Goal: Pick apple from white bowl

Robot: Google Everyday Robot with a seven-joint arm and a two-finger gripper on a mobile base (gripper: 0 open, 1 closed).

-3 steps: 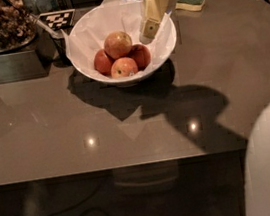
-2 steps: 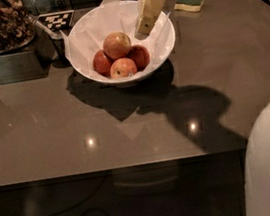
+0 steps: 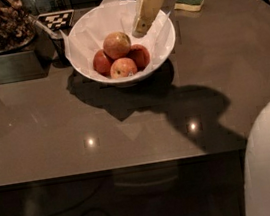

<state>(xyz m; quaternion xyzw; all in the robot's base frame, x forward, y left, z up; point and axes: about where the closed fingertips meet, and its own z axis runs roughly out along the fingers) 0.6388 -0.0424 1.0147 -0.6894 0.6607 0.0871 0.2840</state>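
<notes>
My gripper (image 3: 139, 30) over white bowl (image 3: 163, 58), at 2 o'clock from the apple (image 3: 117, 45); open or closed, I cannot tell.
Apple sits atop three other apples (image 3: 123, 68) mid-bowl, apart from gripper.

- Table (image 3: 127, 126): smooth, glossy brown top, mirroring small lights.
- White bowl (image 3: 167, 49): smooth, faintly shiny wall; crumpled matt paper (image 3: 88, 33) lining it.
- Apple (image 3: 117, 44): waxy skin, soft sheen.
- Gripper (image 3: 140, 27), over the bowl's far right rim: matt tan, plastic-looking.
- Tray (image 3: 2, 66): dull dark metal.
</notes>
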